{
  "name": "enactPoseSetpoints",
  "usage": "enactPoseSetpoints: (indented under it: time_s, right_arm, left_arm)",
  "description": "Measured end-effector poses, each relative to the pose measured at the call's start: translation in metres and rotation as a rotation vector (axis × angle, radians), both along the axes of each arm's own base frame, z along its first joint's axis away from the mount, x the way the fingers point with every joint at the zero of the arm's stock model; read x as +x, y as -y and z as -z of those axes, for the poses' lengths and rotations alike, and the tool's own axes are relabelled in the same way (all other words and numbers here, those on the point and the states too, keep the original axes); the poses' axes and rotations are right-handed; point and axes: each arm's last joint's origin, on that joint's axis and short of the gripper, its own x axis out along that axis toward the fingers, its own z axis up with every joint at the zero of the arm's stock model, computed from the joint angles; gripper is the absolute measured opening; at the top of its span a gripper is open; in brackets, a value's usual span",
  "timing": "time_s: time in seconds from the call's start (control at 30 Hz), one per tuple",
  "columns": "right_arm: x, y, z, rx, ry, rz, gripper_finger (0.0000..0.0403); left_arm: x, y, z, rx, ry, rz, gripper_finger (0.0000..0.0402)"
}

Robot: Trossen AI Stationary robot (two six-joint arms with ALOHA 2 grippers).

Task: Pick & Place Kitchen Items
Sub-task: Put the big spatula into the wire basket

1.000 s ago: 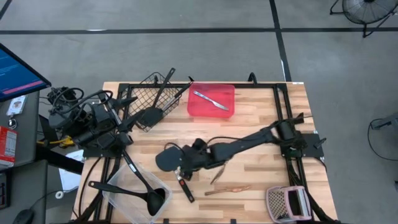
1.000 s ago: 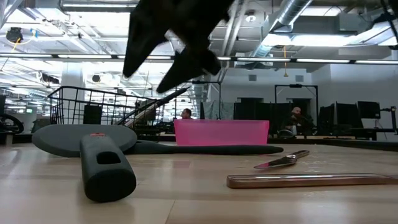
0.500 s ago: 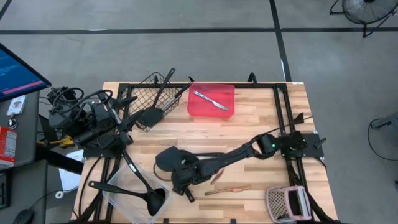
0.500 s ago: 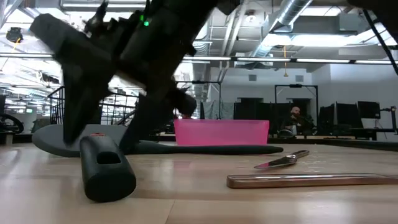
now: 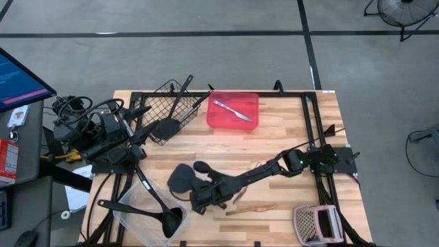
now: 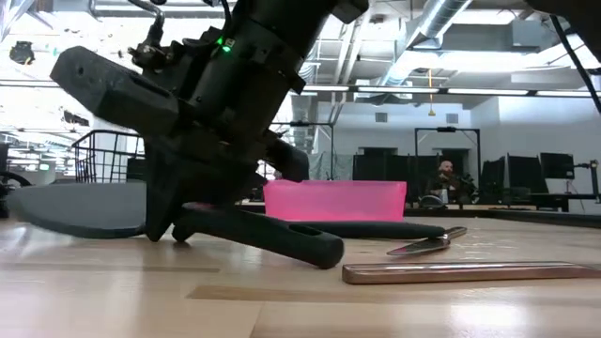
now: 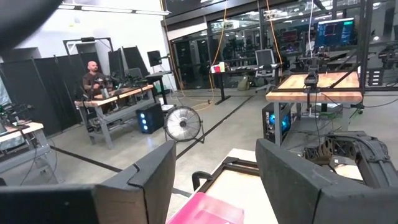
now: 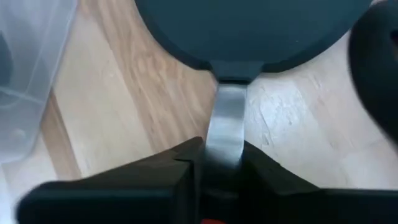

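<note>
A black spatula with a round head (image 5: 180,177) lies left of the table's middle. My right gripper (image 5: 206,195) is down on it, shut on its silver neck. The spatula's black handle (image 6: 272,239) runs out from under the gripper. A second black utensil (image 6: 376,227) lies just behind it. A silver knife (image 6: 427,242) and a copper stick (image 6: 470,272) lie on the table to the right. My left gripper (image 7: 214,155) waits open with nothing in it at the table's left edge (image 5: 137,134). My right gripper pinches the spatula's silver neck (image 8: 225,124) between its two fingers, just behind the round black head (image 8: 249,31). The fingers come slanting down from the table's right and lie across the neck. The handle's free end (image 6: 319,253) rests on the table.
At the back stand a black wire basket (image 5: 164,103) holding utensils and a red tray (image 5: 233,110) with a silver knife. A clear tub (image 5: 154,219) with a ladle sits at the near left. A pinkish mesh item (image 5: 315,223) lies at the near right.
My right gripper has gone down and toward the table's near edge onto the spatula, and has shut on its neck. The spatula has turned about: its handle, which pointed toward the near edge, now points more toward the right.
</note>
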Motion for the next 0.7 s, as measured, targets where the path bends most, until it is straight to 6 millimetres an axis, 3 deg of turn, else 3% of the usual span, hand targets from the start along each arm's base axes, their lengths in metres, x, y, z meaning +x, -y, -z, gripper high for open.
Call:
enactPoseSetpoints:
  time_s: [0.17,0.37,0.47,0.6,0.7]
  right_arm:
    - [0.003,0.009,-0.002,-0.014,-0.013,-0.05,0.0066]
    - [-0.006,0.024,-0.039,-0.16,-0.035,-0.132,0.0066]
    - [-0.012,0.038,-0.085,-0.244,0.022,-0.131,0.0066]
    - [-0.035,0.057,-0.165,-0.35,0.129,-0.108,0.0066]
    - [-0.056,0.062,-0.208,-0.369,0.196,-0.115,0.0066]
  left_arm:
    - [0.0,0.0,0.0,0.0,0.0,0.0,0.0204]
    - [0.0,0.0,0.0,0.0,0.001,0.001,0.0204]
    - [0.0,0.0,0.0,0.0,0.002,0.003,0.0204]
    - [0.0,0.0,0.0,0.0,0.002,0.004,0.0204]
    - [0.0,0.0,0.0,0.0,0.002,0.003,0.0204]
